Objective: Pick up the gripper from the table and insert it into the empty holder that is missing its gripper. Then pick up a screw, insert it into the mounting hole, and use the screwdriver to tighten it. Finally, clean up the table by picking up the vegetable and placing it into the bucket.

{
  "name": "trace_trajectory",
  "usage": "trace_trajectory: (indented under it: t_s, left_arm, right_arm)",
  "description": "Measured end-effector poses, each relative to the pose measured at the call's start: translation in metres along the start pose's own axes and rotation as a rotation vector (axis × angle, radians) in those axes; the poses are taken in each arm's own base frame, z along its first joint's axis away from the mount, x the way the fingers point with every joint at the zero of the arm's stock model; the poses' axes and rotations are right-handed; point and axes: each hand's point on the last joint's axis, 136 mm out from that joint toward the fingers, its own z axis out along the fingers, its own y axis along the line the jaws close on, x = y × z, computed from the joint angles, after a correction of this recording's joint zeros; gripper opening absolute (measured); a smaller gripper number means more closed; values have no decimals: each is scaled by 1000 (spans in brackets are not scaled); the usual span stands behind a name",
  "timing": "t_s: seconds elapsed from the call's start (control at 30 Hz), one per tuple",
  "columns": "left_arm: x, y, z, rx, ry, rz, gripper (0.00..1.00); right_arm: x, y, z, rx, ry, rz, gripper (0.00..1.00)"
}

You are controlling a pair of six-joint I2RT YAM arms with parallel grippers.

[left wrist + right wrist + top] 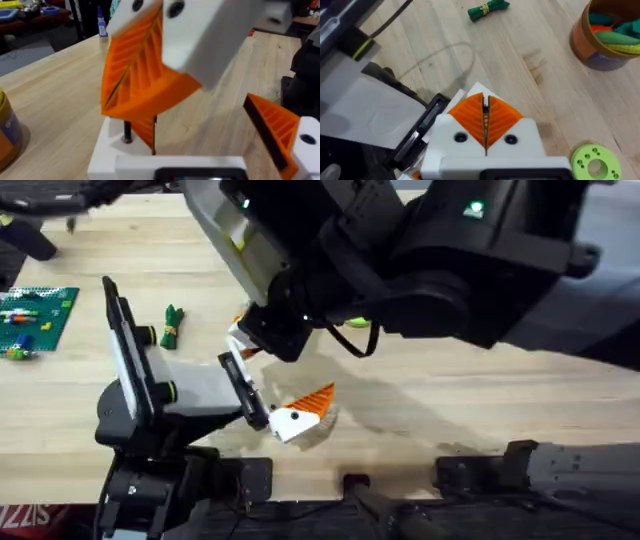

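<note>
Nearby, bucket (607, 37) holding green and yellow toy pieces, right fingers (502, 117) pressed together, left fingers (275, 125) spread.

Vegetable (171, 326) lying on table (450, 410) left of the bucket (609, 34); ring disc (594, 161) sitting near that bucket, toy pieces inside it.

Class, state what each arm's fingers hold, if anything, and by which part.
The right gripper appears shut on nothing; the orange gripper sits in the holder. The left gripper holds nothing.
</note>
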Motion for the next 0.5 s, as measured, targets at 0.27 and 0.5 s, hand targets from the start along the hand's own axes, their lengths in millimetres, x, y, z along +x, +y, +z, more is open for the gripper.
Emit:
trace_trajectory:
  t_s: [0.27, 0.5]
  left_arm:
    - [0, 0, 0, 0, 0, 0, 986]
    - [0, 0, 0, 0, 0, -1, 986]
  right_arm:
    - [0, -1, 0, 1, -1, 1, 7]
    - [0, -2, 2, 0, 1, 4, 7]
